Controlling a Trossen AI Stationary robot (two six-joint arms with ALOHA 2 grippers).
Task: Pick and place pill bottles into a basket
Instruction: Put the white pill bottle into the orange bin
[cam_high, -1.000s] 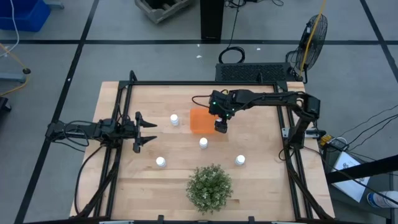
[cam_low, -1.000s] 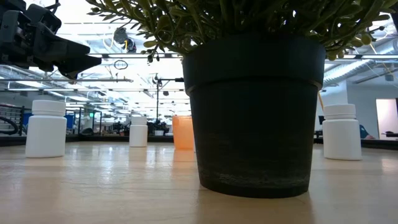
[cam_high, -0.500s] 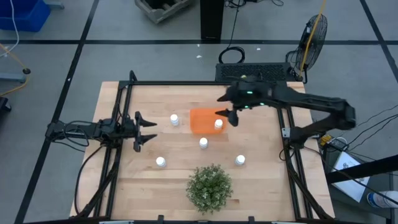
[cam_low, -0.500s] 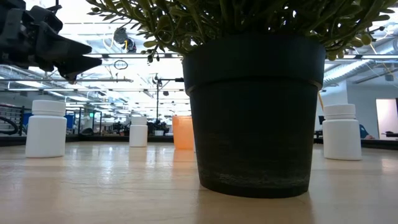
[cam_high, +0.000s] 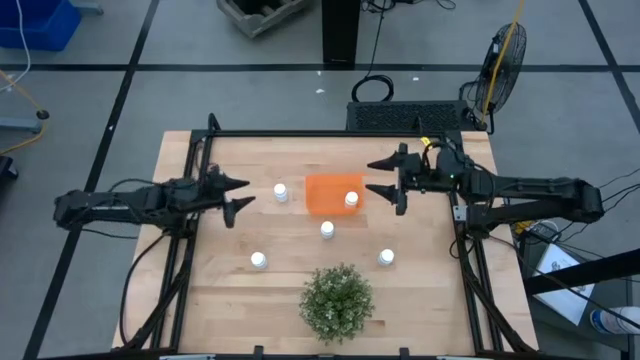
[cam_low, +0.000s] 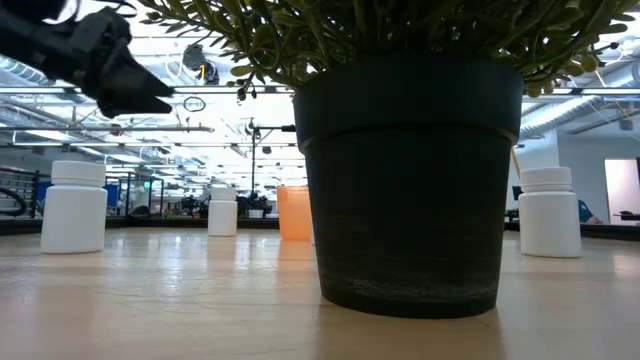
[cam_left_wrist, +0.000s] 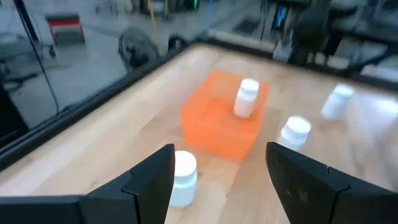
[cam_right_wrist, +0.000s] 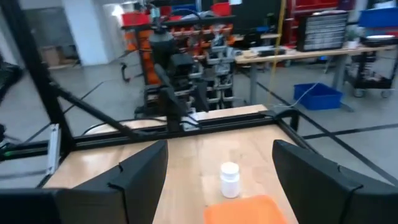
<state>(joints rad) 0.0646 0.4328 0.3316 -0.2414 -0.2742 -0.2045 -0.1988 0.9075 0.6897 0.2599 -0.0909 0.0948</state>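
The orange basket (cam_high: 328, 193) lies at the table's middle far part, with one white pill bottle (cam_high: 351, 199) standing in its right end. Other bottles stand on the table: one left of the basket (cam_high: 281, 191), one just in front of it (cam_high: 327, 229), one at near left (cam_high: 259, 260), one at near right (cam_high: 386, 257). My left gripper (cam_high: 243, 192) is open and empty, left of the bottle by the basket, which shows between its fingers in the left wrist view (cam_left_wrist: 183, 177). My right gripper (cam_high: 368, 176) is open and empty, just right of the basket.
A round green plant in a dark pot (cam_high: 337, 300) stands at the table's near middle and fills most of the low view (cam_low: 410, 180). A black metal frame (cam_high: 300, 134) runs along the table's far and side edges.
My right gripper, which was over the basket's right end pointing down, has let go of a bottle and drawn back toward the table's right edge, turning level. That bottle now stands in the basket. My left gripper has shifted a little toward the far edge.
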